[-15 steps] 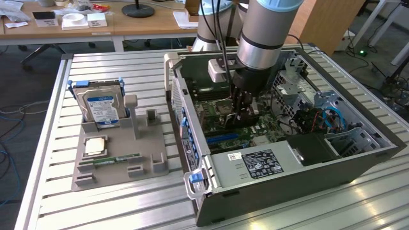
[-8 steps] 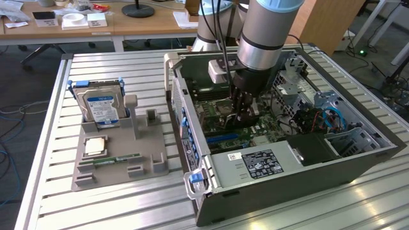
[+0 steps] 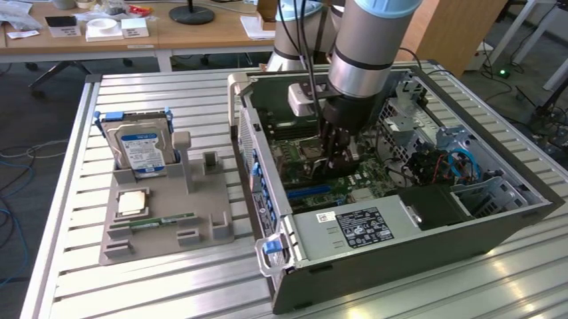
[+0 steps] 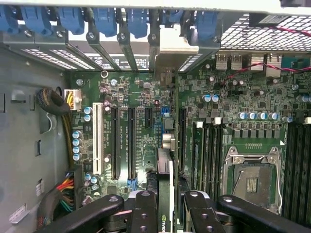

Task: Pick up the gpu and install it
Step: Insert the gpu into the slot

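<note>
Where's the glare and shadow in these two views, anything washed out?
Exterior view: window light glares off the slatted table near the case; the motherboard under the arm sits in shade. Wrist view: the gpu bracket end against the rear slots is washed out to near white, the case wall beside the cables is dim, and the gripper links are dark but readable.

Light: bright daylight, glare streaks on my table [image 3: 497,279].
Shadow: dim inside the case [image 3: 497,219].
Focus: my linkage nearest the wrist lens looks soft.
</note>
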